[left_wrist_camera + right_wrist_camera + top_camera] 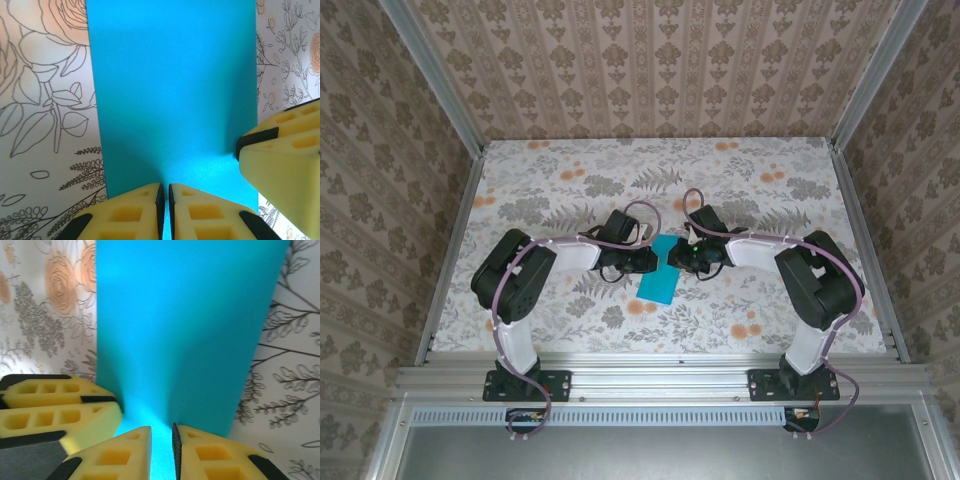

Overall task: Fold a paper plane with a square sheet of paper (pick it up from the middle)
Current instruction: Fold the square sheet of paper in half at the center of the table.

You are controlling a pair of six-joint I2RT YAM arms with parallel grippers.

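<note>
Square sheet of paper (658,278) lies mid-table on the floral table (770,310), its long axis running 1 to 7 o'clock in the top view. Left gripper (164,196), at its 9 o'clock, is clenched on the paper's edge. Right gripper (162,442), at 3 o'clock, is at the opposite edge, jaws still part open.

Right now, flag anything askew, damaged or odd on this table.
Nothing is torn or spilled. The square sheet of paper lies slightly askew on the table, and it puckers into a small ridge where the left pincer pinches it from one side.
</note>
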